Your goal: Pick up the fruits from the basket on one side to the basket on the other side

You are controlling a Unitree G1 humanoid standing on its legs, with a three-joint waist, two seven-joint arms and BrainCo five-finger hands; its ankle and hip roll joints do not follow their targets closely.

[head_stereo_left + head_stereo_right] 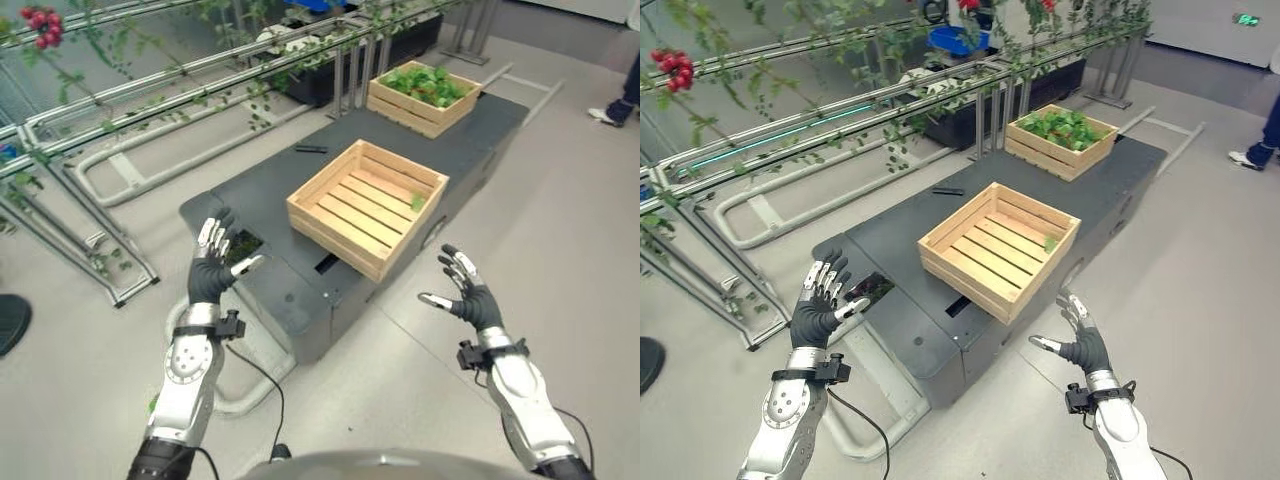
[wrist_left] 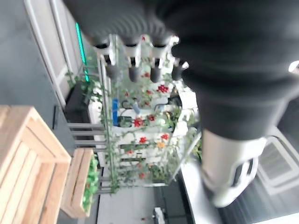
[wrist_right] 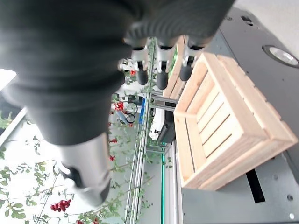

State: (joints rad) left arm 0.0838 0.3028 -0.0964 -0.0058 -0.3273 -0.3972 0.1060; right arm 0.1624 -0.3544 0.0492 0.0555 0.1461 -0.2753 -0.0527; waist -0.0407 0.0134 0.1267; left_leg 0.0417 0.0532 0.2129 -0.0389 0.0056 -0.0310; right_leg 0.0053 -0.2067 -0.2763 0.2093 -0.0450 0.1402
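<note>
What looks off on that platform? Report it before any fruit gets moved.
The near crate sits skewed, one corner overhanging the dark platform's edge. It holds no fruit, just a green leaf. The far crate shows only greenery. Both the left hand and right hand are open, holding nothing.

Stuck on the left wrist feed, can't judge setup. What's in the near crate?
Observer: The near wooden crate holds just one green leaf on its slats.
Operator: And the far one?
Observer: The far crate is filled with green leaves.
Operator: Right robot hand holding anything?
Observer: No. The right robot hand is open, off the platform's near right side. The left robot hand is also open, raised at the near left corner.
</note>
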